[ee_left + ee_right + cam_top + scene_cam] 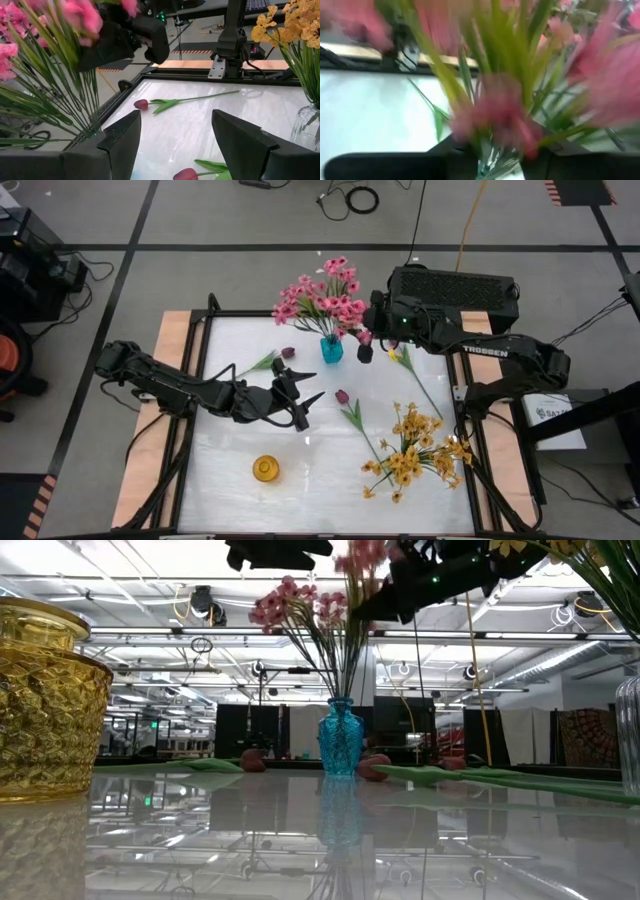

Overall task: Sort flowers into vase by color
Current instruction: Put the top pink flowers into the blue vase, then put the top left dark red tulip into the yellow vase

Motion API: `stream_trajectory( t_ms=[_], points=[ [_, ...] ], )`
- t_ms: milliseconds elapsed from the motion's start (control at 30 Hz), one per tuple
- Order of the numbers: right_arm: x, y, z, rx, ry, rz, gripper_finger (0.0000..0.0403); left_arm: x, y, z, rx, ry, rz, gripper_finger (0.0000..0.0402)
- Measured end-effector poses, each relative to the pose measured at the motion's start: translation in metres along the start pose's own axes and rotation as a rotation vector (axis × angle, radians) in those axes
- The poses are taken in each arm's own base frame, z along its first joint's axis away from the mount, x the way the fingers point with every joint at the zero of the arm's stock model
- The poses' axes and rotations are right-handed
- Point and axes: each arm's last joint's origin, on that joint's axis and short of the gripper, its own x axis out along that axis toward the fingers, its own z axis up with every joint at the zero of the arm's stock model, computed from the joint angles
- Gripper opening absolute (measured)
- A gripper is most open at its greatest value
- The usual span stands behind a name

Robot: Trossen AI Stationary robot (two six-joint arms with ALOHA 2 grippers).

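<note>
A bunch of pink sprays [322,298] stands with its stems in a small blue vase [331,349], which also shows in the low view [340,735]. My right gripper [365,340] is at the bunch's right side, letting go of one pink spray [492,117]. Yellow sprays [412,448] stand in a clear vase [306,127] at the near right. Three dark tulips lie flat on the table [287,353] [342,396] [392,348]. My left gripper [303,397] hovers open at mid-table, near the tulips and touching nothing. My right gripper lets go of a pink spray at its green stem [495,150], below the blossoms, the two fingers opening. It comes at the spray roughly level from the table's right side. The spray stands about upright over the blue vase; blur and blossoms hide the exact place of contact.
An empty yellow glass vase [265,468] stands near the table's near edge, left of centre. A black frame [208,315] rims the white table. The black base of the right arm [455,290] sits at the table's right edge. Open tabletop lies between the yellow vase and the yellow sprays.
</note>
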Motion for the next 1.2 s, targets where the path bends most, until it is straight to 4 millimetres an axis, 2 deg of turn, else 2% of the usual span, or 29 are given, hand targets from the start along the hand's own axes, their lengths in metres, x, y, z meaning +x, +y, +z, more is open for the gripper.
stream_trajectory(
  t_ms=[267, 400, 533, 667, 733, 900, 1200],
  points=[
    [-0.007, -0.003, -0.003, 0.036, 0.072, -0.02, 0.0209, 0.001, 0.002, -0.001, -0.015, 0.006, 0.006, 0.0251],
    [-0.022, -0.003, -0.001, 0.053, 0.114, -0.017, 0.0257, 0.001, 0.001, -0.002, -0.004, 0.019, 0.005, 0.0251],
    [-0.046, -0.003, 0.006, 0.066, 0.14, -0.016, 0.0289, 0.003, 0.004, -0.008, 0.063, 0.071, 0.018, 0.0251],
    [-0.075, -0.001, 0.014, 0.069, 0.153, -0.014, 0.0301, 0.004, 0.009, -0.016, 0.293, 0.144, 0.052, 0.0251],
    [-0.09, 0.001, 0.017, 0.078, 0.158, -0.013, 0.0301, 0.003, 0.01, -0.02, 0.328, 0.187, 0.102, 0.0251],
    [-0.128, 0.005, 0.024, 0.137, 0.134, -0.016, 0.0302, -0.002, 0.023, -0.039, 0.264, 0.332, 0.301, 0.0251],
    [-0.188, 0.016, 0.033, 0.242, 0.022, -0.001, 0.0302, -0.001, 0.072, -0.085, 0.017, 0.715, 0.415, 0.025]
  ],
)
